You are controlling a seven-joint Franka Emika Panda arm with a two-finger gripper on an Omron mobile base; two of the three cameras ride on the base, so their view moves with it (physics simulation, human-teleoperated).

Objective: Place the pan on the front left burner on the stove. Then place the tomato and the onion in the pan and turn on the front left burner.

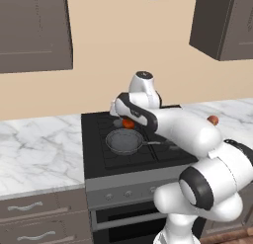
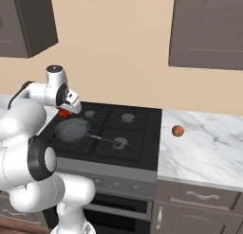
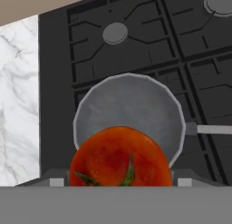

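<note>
Closest to the hand camera is the tomato (image 3: 120, 157), a glossy red-orange ball with a small green stalk scar, sitting right at the base of the view where the gripper's (image 2: 65, 112) finger tips would be. From the base views the same tomato shows as a small red spot tucked under the hand, above the far rim of the pan (image 1: 124, 141). It looks light, round and smooth, so it is probably slippery and easily bruised; a gentle squeeze across its widest middle seems the safest hold. The jaws stand wide, about as wide as the fruit, and appear closed around it, carrying it clear of the stove (image 2: 137, 148). The pan, shallow and dark grey, already rests on the front left burner (image 1: 116, 150), its thin handle pointing toward the cooktop's right side. The onion (image 2: 177, 130), a paler orange-pink ball, lies well apart on the marble counter (image 2: 209, 152) to the right of the stove.
</note>
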